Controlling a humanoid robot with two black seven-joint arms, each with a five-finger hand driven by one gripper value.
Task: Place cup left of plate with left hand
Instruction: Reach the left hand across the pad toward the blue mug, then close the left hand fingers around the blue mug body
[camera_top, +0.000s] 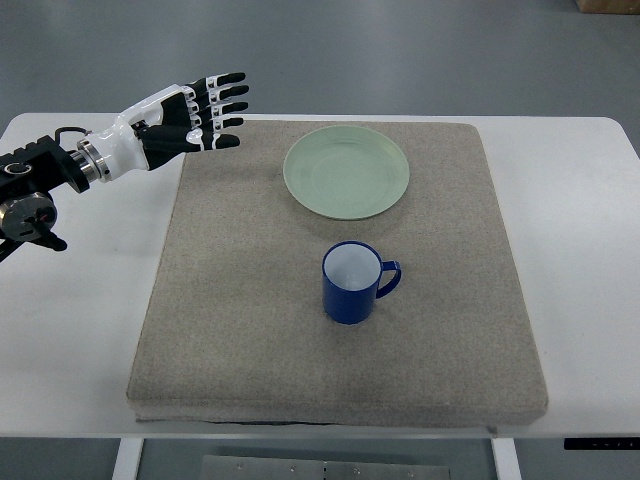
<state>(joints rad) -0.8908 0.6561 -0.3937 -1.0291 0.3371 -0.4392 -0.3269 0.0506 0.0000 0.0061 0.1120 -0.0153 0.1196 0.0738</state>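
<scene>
Top view shows the blue cup (351, 283) upright near the mat's (250, 350) middle, handle pointing right, just nearer than the green plate (346, 171), while the left hand (190, 117), fingers spread and empty, hovers over the mat's far-left corner, well apart from the cup.

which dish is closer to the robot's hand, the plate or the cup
The green plate. It lies at the mat's far edge, near the open left hand; the blue cup stands farther away, mid-mat.
</scene>
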